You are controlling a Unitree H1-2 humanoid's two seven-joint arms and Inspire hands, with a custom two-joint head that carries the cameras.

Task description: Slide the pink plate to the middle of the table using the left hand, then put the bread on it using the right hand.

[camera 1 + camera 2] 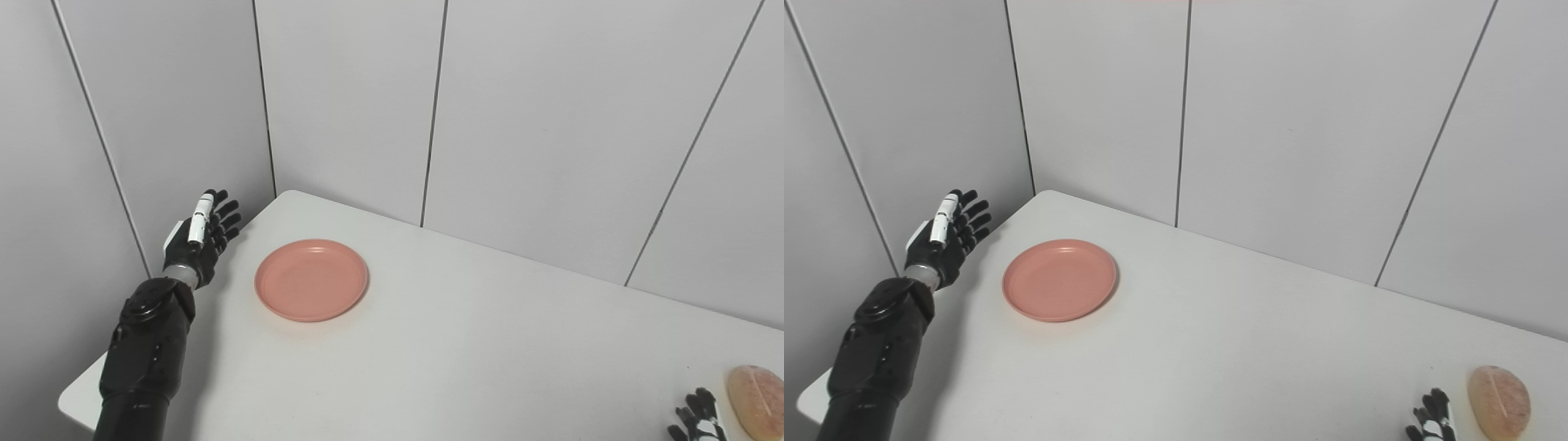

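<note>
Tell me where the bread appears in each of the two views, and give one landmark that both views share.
Left eye view: the bread lies at the bottom right corner, cut off by the right edge.
Right eye view: the bread lies at the bottom right, fully visible, a little in from the edge.
Shared landmark: the right robot hand shows just left of the bread in both views.

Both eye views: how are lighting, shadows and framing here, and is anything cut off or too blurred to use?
Left eye view: soft even light, faint shadow beside the pink plate, no glare; the bread is cropped by the right edge. Right eye view: bread whole, right hand cut by the bottom edge; left hand sharp, fingers spread.
</note>
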